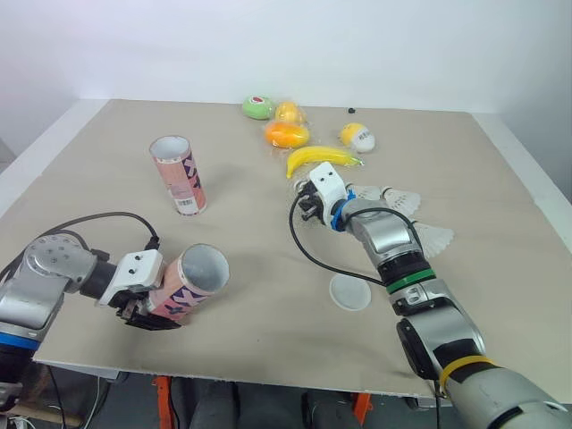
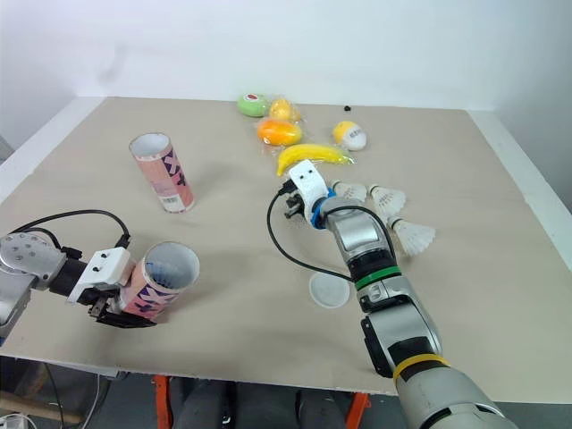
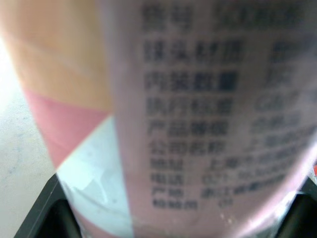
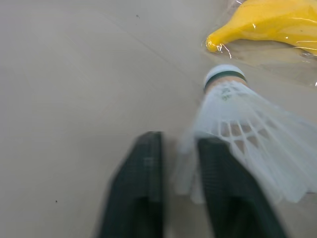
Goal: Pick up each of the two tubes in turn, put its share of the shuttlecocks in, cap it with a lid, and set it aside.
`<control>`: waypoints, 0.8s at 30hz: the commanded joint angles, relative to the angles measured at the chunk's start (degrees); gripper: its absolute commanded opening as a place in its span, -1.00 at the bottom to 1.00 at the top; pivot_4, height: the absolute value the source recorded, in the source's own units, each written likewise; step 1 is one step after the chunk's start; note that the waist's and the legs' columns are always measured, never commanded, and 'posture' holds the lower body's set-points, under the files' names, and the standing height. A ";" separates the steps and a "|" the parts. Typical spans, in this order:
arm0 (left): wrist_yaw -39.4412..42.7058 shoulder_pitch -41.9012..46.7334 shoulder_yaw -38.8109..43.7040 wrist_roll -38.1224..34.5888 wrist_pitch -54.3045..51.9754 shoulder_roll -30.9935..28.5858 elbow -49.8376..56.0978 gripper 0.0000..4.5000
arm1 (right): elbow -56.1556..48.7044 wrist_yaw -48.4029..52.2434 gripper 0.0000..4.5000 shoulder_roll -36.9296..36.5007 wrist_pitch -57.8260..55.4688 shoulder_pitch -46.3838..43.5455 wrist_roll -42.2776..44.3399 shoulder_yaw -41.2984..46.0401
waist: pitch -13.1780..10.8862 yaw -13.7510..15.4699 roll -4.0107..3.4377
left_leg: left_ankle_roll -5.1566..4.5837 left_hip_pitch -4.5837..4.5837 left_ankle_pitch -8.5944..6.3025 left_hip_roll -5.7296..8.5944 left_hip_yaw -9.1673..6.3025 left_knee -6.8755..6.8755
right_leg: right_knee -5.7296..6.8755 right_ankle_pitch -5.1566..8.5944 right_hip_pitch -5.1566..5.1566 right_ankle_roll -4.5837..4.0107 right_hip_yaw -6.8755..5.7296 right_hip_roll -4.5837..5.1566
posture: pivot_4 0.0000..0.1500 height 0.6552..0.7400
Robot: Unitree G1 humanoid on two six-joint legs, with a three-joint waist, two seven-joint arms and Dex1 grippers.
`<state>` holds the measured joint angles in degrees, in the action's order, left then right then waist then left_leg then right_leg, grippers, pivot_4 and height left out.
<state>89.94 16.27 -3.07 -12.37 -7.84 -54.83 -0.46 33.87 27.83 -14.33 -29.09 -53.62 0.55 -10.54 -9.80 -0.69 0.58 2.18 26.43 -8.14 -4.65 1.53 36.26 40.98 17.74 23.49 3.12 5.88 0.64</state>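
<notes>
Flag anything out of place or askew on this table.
Wrapped fruit, a banana included, sits at the far side beside the shuttlecocks and has no part in this job. The tube in the left end effector is tilted, likely for loading. Nothing looks spilled or damaged.

Tubes: 2 (upright tube [image 1: 179, 174]; tilted tube [image 1: 190, 282])
Shuttlecocks: 4 countable (shuttlecock A [image 2: 350, 190]; shuttlecock B [image 2: 388, 198]; shuttlecock C [image 2: 414, 236]; shuttlecock D)
Lids: 1 (clear lid [image 1: 349, 292])
Bananas: 1 (yellow banana [image 1: 322, 159])
Orange fruit pieces: 2 (rear orange piece [image 1: 288, 112]; front orange piece [image 1: 287, 134])
Green round items: 1 (green ball [image 1: 258, 107])
Yellow-and-white round items: 1 (yellow-white ball [image 1: 357, 137])
Small black items: 1 (black speck [image 1: 352, 110])
Total items counted: 13
</notes>
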 commanded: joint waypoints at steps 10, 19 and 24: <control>-1.52 -0.71 -2.97 0.57 0.16 1.77 0.69 0.51 | -25.29 19.59 -0.96 -7.61 -0.94 1.95 6.59 -0.16 | -0.02 0.18 -0.03 | 0.00 0.06 0.00 0.01 0.00 0.00 | -0.01 0.03 0.00 0.05 0.00 0.02 | 1.00 -0.07; -1.26 0.79 -3.66 1.16 0.65 1.71 -1.42 0.51 | -51.77 46.53 -0.96 -27.18 6.14 10.92 16.91 -2.53 | 0.02 1.09 -0.11 | -0.08 0.03 -0.12 -0.02 0.14 -0.06 | -0.17 0.19 -0.10 0.14 -0.07 0.15 | 1.00 -0.07; -1.09 2.29 -4.32 1.66 1.52 2.15 -3.15 0.51 | -48.33 45.91 -0.96 -23.49 8.25 7.32 13.15 -7.55 | 0.03 1.09 -0.14 | -0.13 -0.08 -0.07 -0.06 0.21 -0.02 | -0.17 0.02 -0.04 -0.02 -0.17 0.27 | 1.00 -0.07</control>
<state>89.93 18.73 -4.75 -11.93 -6.84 -53.86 -2.70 -15.00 74.46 -38.74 -22.29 -43.58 14.72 -17.85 -9.77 0.40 0.44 2.04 26.35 -8.20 -4.70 1.81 36.27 40.80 17.75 23.48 3.07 5.69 0.98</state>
